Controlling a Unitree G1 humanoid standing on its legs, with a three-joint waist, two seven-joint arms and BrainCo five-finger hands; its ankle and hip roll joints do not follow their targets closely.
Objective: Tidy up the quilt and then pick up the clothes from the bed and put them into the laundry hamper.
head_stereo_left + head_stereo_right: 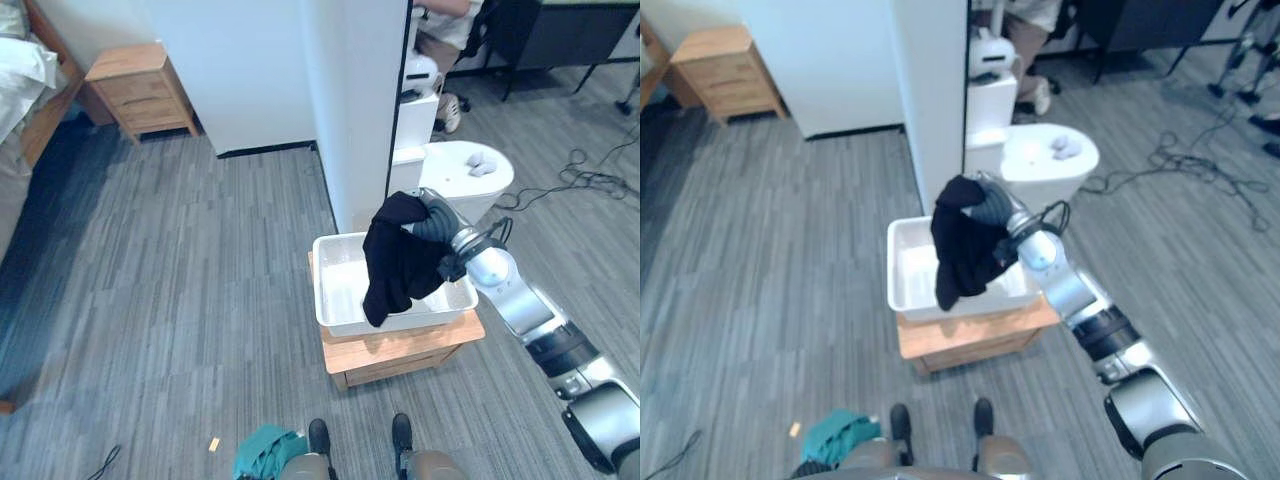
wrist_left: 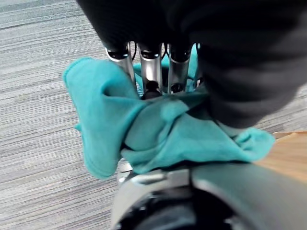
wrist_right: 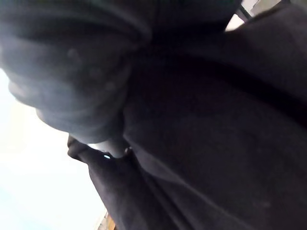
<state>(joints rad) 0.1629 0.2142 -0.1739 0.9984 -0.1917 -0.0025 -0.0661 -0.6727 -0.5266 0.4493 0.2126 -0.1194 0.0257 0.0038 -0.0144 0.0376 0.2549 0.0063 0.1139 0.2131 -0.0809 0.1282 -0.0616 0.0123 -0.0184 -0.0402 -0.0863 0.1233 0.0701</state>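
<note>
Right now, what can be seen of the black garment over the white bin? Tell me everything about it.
The black garment is a soft, matte dark cloth, crumpled and hanging in folds. Its top is bunched at the right hand, whose fingers are hidden in the fabric, and its lower end hangs across the white bin's near rim; whether it touches cannot be told. The bin sits on a low wooden stand. In the right wrist view the cloth drapes dark folds close over the hand. No print, buttons or seams can be made out.
</note>
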